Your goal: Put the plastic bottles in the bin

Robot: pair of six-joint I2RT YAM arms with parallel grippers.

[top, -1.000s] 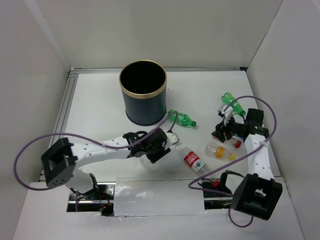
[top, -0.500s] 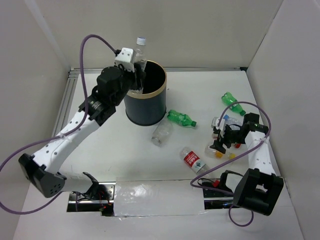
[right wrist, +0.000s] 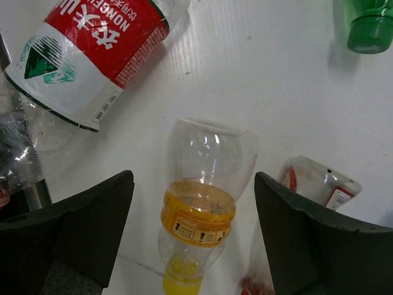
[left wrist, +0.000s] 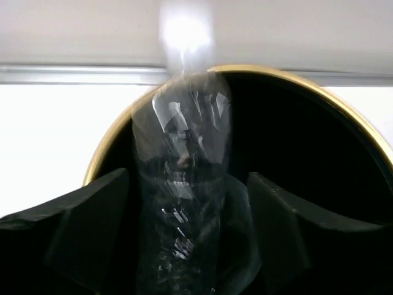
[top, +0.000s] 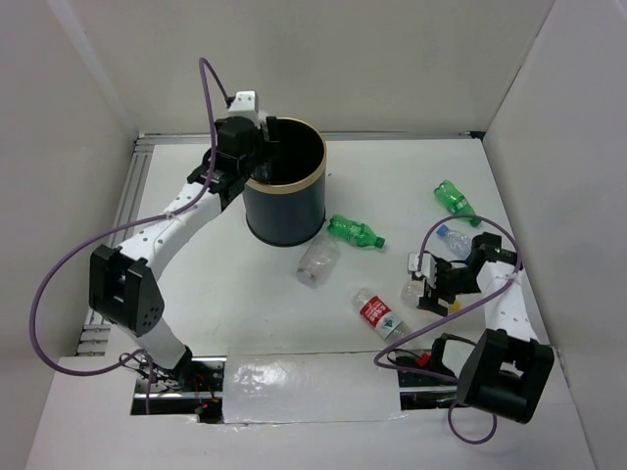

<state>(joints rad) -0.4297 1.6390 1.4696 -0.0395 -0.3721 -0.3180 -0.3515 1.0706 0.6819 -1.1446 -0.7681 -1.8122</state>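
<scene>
The dark bin [top: 284,196] with its gold rim [left wrist: 344,104] stands at the back. My left gripper [top: 266,147] [left wrist: 187,209] hangs open over its left rim. A blurred clear bottle [left wrist: 184,129] streaks down between the spread fingers into the bin's mouth. My right gripper [top: 423,289] [right wrist: 193,184] is open and straddles a clear bottle with a yellow band and cap [right wrist: 199,212], with a gap on each side. On the table lie a red-label bottle [top: 377,311] [right wrist: 92,49], a clear one [top: 318,259], two green ones [top: 355,232] [top: 453,196] and a blue-capped one [top: 451,238].
A small bottle with a red cap [right wrist: 316,184] lies just right of the yellow-banded one, close to my right finger. White walls close in the table on three sides. A metal rail [top: 127,206] runs along the left edge.
My left arm rose from the table to the bin with a clear bottle and its jaws opened; the bottle is dropping. My right gripper slid down over the yellow-banded bottle and opened wider.
</scene>
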